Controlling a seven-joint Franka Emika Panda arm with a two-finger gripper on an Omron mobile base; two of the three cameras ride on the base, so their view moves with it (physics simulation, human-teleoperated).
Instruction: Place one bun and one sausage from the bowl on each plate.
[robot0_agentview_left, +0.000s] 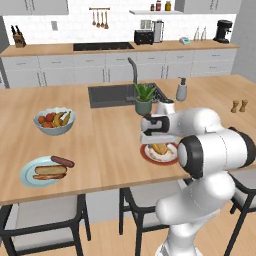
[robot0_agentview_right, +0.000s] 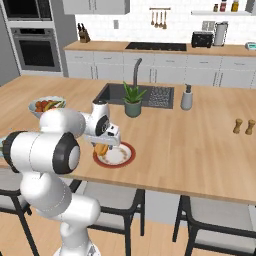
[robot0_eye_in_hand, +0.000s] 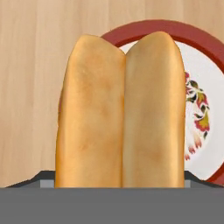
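Observation:
A yellow-orange bun (robot0_eye_in_hand: 120, 109) stands close between the fingers of my gripper (robot0_eye_in_hand: 120, 179), which is shut on it. The gripper (robot0_agentview_left: 159, 143) hangs just over the white plate with a red rim (robot0_agentview_left: 145, 155), and the bun (robot0_agentview_left: 160, 148) is at the plate's left side. In the right base view the bun (robot0_agentview_right: 101, 149) hangs under the gripper (robot0_agentview_right: 103, 144) over the left part of that plate (robot0_agentview_right: 125, 159). At the counter's left, a light blue plate (robot0_agentview_left: 26, 176) bears a reddish-brown bun (robot0_agentview_left: 50, 170) and a dark maroon sausage (robot0_agentview_left: 62, 161). The wooden bowl is out of view.
A pale blue fruit bowl (robot0_agentview_left: 54, 121) stands behind the blue plate. Behind the red-rimmed plate are a potted plant (robot0_agentview_left: 144, 97), the sink (robot0_agentview_left: 112, 94) and a soap dispenser (robot0_agentview_left: 181, 90). Two small shakers (robot0_agentview_left: 239, 106) stand far right. Stools line the counter's front edge.

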